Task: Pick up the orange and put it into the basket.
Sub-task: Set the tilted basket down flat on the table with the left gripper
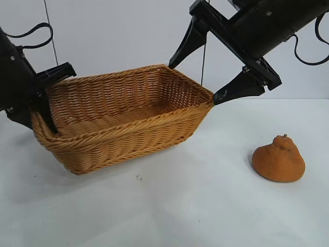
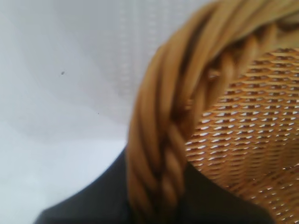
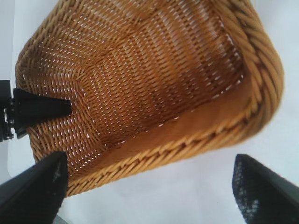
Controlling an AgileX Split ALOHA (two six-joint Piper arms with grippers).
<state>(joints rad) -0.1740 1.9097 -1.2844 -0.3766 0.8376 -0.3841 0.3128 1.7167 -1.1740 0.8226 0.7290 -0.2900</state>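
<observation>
Left hand (image 1: 43, 103) clamps the braided rim of the basket (image 1: 128, 123), tilting it off the table (image 1: 205, 206). Nearer, at right, the orange (image 1: 278, 159) rests on the table. Right hand (image 1: 198, 80), fingers spread wide, hovers over the basket's far corner.

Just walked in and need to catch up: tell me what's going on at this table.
The left gripper is shut on the rim of the wicker basket at its left end, and that end looks tipped up off the white table. The right gripper hangs open over the basket's right end, one finger by the corner, holding nothing. The orange sits on the table to the right of the basket, untouched, so it is not yet in the basket.
</observation>
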